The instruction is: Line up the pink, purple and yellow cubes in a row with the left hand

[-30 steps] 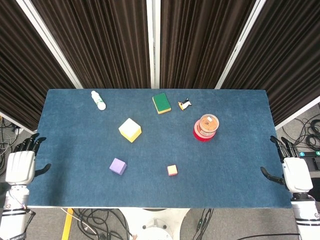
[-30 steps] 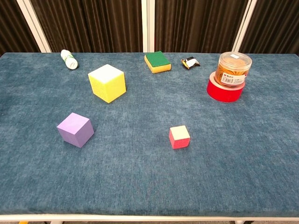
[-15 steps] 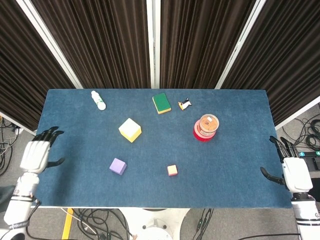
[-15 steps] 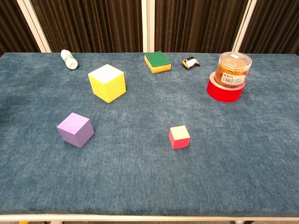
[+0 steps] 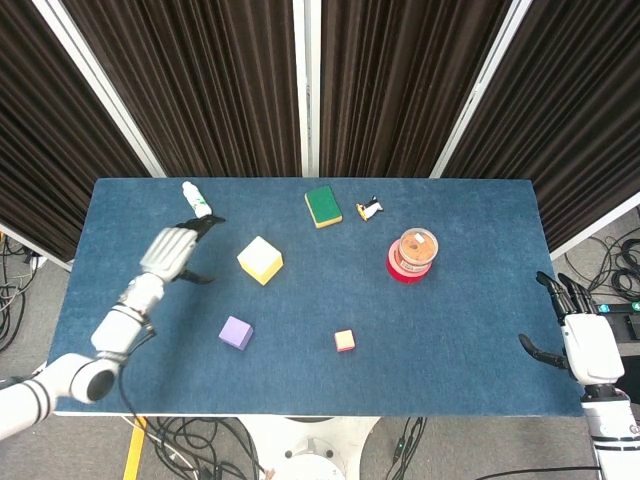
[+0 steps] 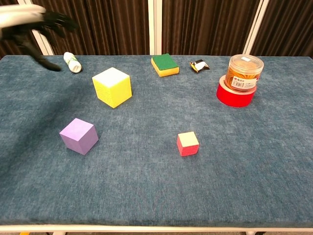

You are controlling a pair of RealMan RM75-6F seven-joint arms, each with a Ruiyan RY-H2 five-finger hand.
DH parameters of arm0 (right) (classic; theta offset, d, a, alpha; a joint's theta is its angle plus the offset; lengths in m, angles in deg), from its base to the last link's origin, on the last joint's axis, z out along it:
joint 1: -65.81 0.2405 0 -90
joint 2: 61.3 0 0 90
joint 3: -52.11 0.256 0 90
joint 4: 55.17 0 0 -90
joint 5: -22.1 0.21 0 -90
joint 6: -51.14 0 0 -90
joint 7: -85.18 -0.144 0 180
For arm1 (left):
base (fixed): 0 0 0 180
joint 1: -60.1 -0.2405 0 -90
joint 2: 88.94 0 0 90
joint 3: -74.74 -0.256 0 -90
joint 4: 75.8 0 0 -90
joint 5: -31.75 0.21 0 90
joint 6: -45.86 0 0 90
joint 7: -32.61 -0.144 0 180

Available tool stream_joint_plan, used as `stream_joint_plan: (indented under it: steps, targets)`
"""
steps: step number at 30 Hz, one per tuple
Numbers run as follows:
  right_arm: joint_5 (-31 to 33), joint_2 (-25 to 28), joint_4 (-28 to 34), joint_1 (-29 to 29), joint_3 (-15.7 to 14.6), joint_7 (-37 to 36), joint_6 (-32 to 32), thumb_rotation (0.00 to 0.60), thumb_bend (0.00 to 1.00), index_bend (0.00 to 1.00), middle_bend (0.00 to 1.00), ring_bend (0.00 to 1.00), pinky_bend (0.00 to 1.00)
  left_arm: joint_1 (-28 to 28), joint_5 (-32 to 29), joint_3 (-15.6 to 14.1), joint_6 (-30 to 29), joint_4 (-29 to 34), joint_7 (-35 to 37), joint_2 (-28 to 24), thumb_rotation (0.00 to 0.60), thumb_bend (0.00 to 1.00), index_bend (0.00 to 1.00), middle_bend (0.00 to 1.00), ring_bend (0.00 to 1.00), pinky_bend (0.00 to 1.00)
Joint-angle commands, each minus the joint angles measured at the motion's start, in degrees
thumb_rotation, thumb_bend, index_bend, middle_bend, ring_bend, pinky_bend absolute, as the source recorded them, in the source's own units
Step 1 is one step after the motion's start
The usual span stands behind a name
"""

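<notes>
Our left hand hangs above the blue table with its fingers spread and nothing in it, just off the yellow cube at that cube's nine o'clock. In the chest view the same hand is blurred at the top left corner, so we can only say it seems raised clear of the cloth there.

The yellow cube is the largest of the three. The purple cube lies at its seven o'clock, well apart from it, and the small pink cube lies at its four o'clock, further off. Purple and pink sit at nearly the same depth on the table, pink at purple's three o'clock, with a wide gap between them.

Our right hand rests beyond the table's right edge, fingers apart and holding nothing.

Along the far edge we see a small white bottle lying on its side at the left hand's twelve o'clock, a green sponge, and a small penguin figure beside it. A clear jar stands on a red tape roll at the yellow cube's three o'clock.
</notes>
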Motion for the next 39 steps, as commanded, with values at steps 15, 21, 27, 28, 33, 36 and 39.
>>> stream_joint_plan:
  steps: [15, 21, 27, 28, 33, 36, 39]
  targets:
    - [0.0, 1.1, 0.8, 0.0, -0.2, 0.3, -0.4, 0.6, 0.15, 0.04, 0.14, 0.0, 0.08, 15.1, -30.1, 1.2, 4.9, -7.2, -18.3, 14.2, 0.6, 0.0, 0.16, 0.2, 0.15, 0.29]
    - [0.0, 1.6, 1.0, -0.2, -0.3, 0.0, -0.2, 0.6, 0.16, 0.04, 0.14, 0.0, 0.08, 18.1, -37.4, 0.2, 0.9, -7.4, -25.1, 16.4, 0.6, 0.0, 0.15, 0.18, 0.12, 0.25]
    - [0.0, 2.0, 0.9, -0.4, -0.5, -0.6, -0.3, 0.6, 0.16, 0.04, 0.14, 0.0, 0.08, 20.3, -43.6, -0.6, -1.1, -7.6, -30.8, 17.7, 0.6, 0.0, 0.15, 0.16, 0.11, 0.25]
    - [0.1, 2.0, 0.9, -0.4, -0.6, -0.7, -0.4, 0.6, 0.16, 0.04, 0.14, 0.0, 0.08, 20.7, -44.2, -0.9, -2.0, -7.9, -32.0, 18.1, 0.6, 0.0, 0.15, 0.16, 0.11, 0.25]
    - [0.0, 2.4, 0.9, -0.4, -0.8, -1.1, -0.7, 0.6, 0.17, 0.04, 0.14, 0.0, 0.08, 21.8, -47.4, -1.2, -4.2, -9.6, -36.2, 19.6, 0.6, 0.0, 0.15, 0.14, 0.1, 0.25]
    - [0.2, 2.4, 0.8, -0.4, -0.8, -1.3, -0.8, 0.6, 0.17, 0.04, 0.14, 0.0, 0.08, 21.9, -49.2, -0.5, -2.9, -9.8, -36.4, 19.7, 0.6, 0.0, 0.15, 0.13, 0.1, 0.25]
    - [0.1, 2.3, 0.7, -0.4, -0.7, -1.4, -0.8, 0.6, 0.17, 0.04, 0.14, 0.0, 0.08, 22.3, -49.7, -0.4, -2.0, -10.7, -36.7, 20.1, 0.6, 0.0, 0.15, 0.13, 0.1, 0.26]
